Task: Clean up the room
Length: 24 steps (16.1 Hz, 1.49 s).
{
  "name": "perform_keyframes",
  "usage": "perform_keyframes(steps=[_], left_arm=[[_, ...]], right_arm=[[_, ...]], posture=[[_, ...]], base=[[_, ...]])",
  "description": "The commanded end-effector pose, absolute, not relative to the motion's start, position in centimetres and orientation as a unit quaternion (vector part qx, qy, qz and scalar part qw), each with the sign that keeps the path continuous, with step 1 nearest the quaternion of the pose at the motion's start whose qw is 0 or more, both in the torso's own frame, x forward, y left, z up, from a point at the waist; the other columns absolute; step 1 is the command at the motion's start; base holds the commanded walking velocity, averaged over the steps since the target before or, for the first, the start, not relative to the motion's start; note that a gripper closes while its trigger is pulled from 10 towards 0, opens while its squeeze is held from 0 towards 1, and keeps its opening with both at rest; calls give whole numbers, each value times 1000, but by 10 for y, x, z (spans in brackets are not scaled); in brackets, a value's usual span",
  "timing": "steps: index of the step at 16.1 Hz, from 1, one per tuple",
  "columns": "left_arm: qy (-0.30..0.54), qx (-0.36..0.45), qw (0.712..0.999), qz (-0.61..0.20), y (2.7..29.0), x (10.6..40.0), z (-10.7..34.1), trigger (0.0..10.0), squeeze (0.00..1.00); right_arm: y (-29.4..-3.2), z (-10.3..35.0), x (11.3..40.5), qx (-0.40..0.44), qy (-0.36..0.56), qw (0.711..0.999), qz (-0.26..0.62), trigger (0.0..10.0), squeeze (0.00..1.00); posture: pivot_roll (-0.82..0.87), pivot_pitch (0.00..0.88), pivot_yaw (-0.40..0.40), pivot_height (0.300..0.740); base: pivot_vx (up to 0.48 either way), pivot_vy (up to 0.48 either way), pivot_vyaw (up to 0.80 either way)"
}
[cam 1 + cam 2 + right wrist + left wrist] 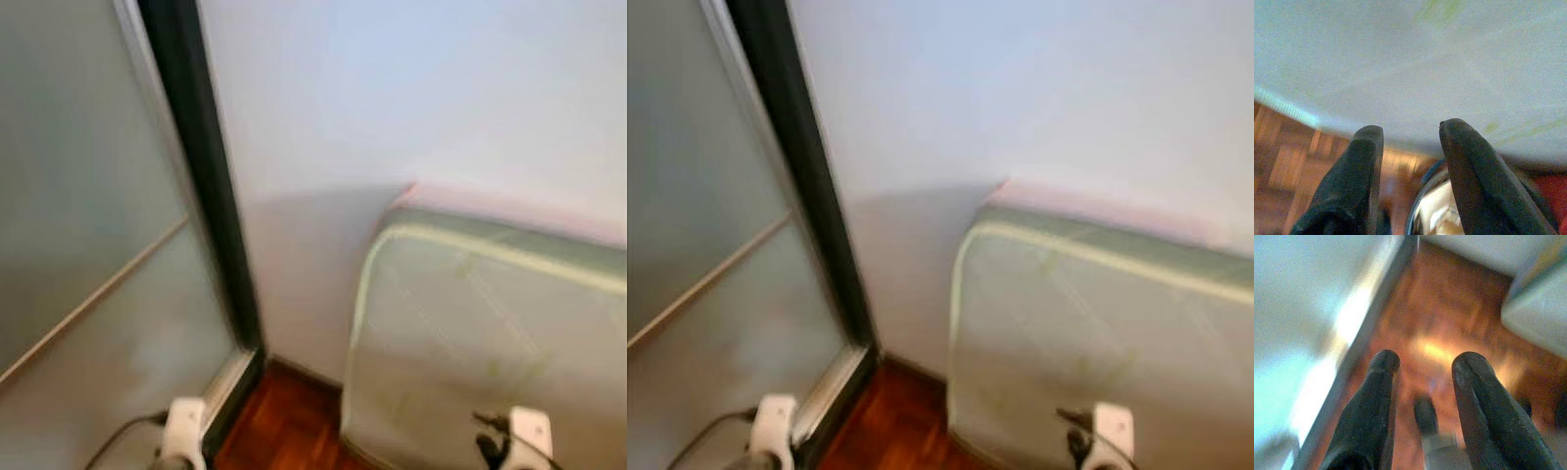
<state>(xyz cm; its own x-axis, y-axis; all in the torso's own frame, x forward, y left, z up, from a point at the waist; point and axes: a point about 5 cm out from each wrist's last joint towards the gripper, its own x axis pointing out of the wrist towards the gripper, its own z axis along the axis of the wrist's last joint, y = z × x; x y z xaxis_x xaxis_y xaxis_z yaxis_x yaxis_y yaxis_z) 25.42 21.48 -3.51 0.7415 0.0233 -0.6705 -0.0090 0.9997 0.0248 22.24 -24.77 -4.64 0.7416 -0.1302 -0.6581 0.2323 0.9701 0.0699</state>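
Observation:
My left gripper [1427, 363] hangs open over a reddish wooden floor [1449, 308], with nothing between its fingers. A small dark blurred object [1425, 413] lies on the floor below it. My right gripper [1411, 129] is open too, close to the pale green bed cover [1415, 58]. Under it shows a dark round rim [1422, 196] with something pale inside, too blurred to name. The head views are blurred and catch the white wrists of the left arm [183, 426] and the right arm [527, 431] at the bottom edge.
A frosted sliding door [88, 245] with a black frame [211, 186] stands on the left. A white wall [392, 98] is straight ahead. A mattress in a pale green cover [470, 333] fills the right, leaving a narrow strip of wooden floor [289, 426] between.

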Motion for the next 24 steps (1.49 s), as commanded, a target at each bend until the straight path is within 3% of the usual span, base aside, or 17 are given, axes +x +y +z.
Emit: perform_keyframes(steps=[1, 10, 24], left_arm=[[400, 1, 917, 6, 211, 233, -52, 10000, 0], [403, -1, 915, 4, 209, 233, -52, 10000, 0], [412, -1, 911, -7, 207, 232, -54, 10000, 0]], right_arm=[[-232, -66, 199, 96, 394, 910, -88, 10000, 0], [-207, -62, 217, 105, 384, 914, -70, 10000, 0], [-202, -57, 228, 95, 383, 917, -60, 10000, 0]], posture=[[-88, 0, -4, 740], [-80, 0, -8, 740], [-84, 0, -14, 740]], base=[[0, 0, 0], [0, 0, 0], [-37, 0, 0]])
